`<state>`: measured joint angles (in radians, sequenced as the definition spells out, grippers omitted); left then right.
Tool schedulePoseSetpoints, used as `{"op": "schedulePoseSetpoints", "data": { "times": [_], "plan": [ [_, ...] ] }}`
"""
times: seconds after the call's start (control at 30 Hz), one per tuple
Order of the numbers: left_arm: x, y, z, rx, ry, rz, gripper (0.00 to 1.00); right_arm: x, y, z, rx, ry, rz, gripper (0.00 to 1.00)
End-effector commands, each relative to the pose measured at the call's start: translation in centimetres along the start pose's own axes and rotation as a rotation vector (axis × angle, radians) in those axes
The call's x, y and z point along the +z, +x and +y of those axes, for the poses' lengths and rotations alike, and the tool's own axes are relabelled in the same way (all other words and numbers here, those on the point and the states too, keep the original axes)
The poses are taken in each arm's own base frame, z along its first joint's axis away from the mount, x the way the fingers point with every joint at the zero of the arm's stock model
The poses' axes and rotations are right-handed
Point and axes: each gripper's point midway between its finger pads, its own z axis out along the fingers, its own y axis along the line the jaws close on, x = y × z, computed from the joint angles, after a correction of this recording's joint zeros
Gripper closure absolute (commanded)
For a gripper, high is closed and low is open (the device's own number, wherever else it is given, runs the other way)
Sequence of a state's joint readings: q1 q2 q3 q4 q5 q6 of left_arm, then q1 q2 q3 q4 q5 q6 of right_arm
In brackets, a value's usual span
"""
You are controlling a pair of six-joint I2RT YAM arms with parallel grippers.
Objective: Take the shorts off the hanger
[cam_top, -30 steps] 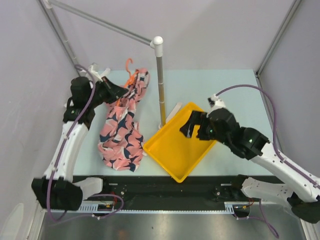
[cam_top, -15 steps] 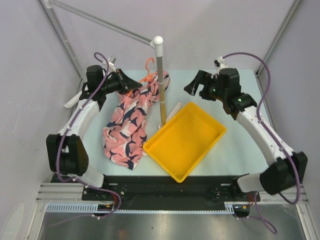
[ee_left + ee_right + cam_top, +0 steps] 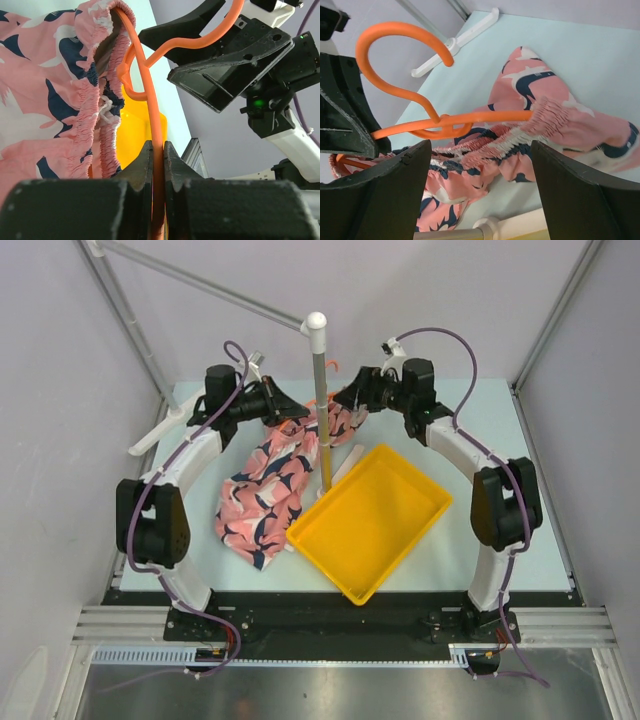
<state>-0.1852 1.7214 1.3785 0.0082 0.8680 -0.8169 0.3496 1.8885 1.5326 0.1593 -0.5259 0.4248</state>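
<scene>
The salmon-pink shorts (image 3: pixel 268 485) with navy and white shapes hang on the orange hanger (image 3: pixel 297 425) and trail down onto the table left of the post. My left gripper (image 3: pixel 284 409) is shut on the hanger's wire (image 3: pixel 152 150), clamped between its fingers. My right gripper (image 3: pixel 350 398) is open, its jaws wide apart just short of the shorts' gathered waistband (image 3: pixel 520 135), just under the hanger's shoulder bar (image 3: pixel 470 119) and hook (image 3: pixel 395 35). In the left wrist view the waistband (image 3: pixel 90 100) drapes over the wire and the right gripper's black body (image 3: pixel 225 70) is close behind.
A yellow tray (image 3: pixel 370 520) lies on the table right of the shorts. A grey upright post with a white cap (image 3: pixel 320 390) stands between the two grippers, its rail running back left. A white bracket (image 3: pixel 150 440) lies at the table's left edge.
My left gripper has carried the hanger and shorts right, up to the post. My right arm has swung from over the tray to the far side and now nears the waistband.
</scene>
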Motion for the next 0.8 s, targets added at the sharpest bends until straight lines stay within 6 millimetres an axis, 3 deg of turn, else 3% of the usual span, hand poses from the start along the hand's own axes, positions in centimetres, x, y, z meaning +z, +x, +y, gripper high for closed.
{"op": "schedulePoseSetpoints", "data": {
  "times": [0.0,0.33,0.4,0.5,0.57,0.67,0.7,0.77],
  "plan": [
    [-0.2,-1.7,-3.6,0.079,0.078,-0.028,1.0,0.5,-3.9,4.9,-0.142,-0.198,-0.124,0.18],
    [-1.0,-0.4,-4.7,0.1,0.089,-0.004,0.99,3.0,-2.3,6.5,-0.154,-0.22,-0.115,0.2],
    [-1.1,0.0,-5.2,0.106,0.098,0.001,1.0,3.4,-2.0,6.8,-0.155,-0.216,-0.117,0.29],
    [-1.3,0.0,-5.9,0.115,0.108,-0.002,0.99,4.0,-1.7,7.4,-0.161,-0.227,-0.123,0.35],
    [-1.3,0.1,-6.3,0.122,0.116,0.002,1.0,4.5,-1.8,7.4,-0.166,-0.219,-0.133,0.43],
    [-1.6,0.4,-6.2,0.125,0.09,0.022,0.98,5.3,-2.1,6.8,-0.165,-0.167,-0.142,0.74],
    [-1.8,-0.3,-6.5,0.147,0.065,-0.001,0.94,5.4,-2.3,6.7,-0.166,-0.159,-0.147,0.91],
    [-2.3,0.0,-5.6,0.173,-0.01,0.01,0.66,5.6,-2.6,6.3,-0.16,-0.127,-0.155,1.0]
  ]
}}
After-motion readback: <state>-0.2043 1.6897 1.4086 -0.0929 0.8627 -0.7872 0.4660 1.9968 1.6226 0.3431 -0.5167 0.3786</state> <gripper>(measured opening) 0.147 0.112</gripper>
